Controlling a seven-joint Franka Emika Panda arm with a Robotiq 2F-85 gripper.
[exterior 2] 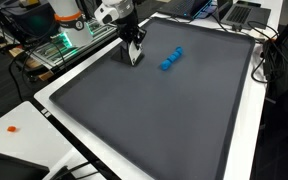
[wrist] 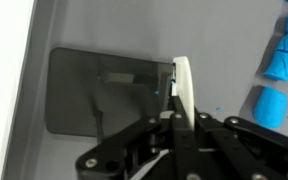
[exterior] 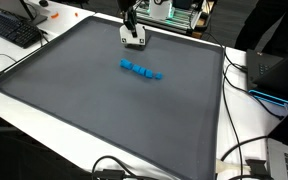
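My gripper hangs low over the far end of a dark grey mat, also seen in the other exterior view. It is shut on a thin white flat piece, held upright and edge-on just above the mat, where a black rectangular plate lies. A short row of small blue blocks lies on the mat a little away from the gripper, apart from it. The row also shows in an exterior view and at the right edge of the wrist view.
The mat lies on a white table. A black keyboard is beside one end and a laptop with cables beside the other. Electronics with a green light stand behind the arm. A small orange item lies on the table.
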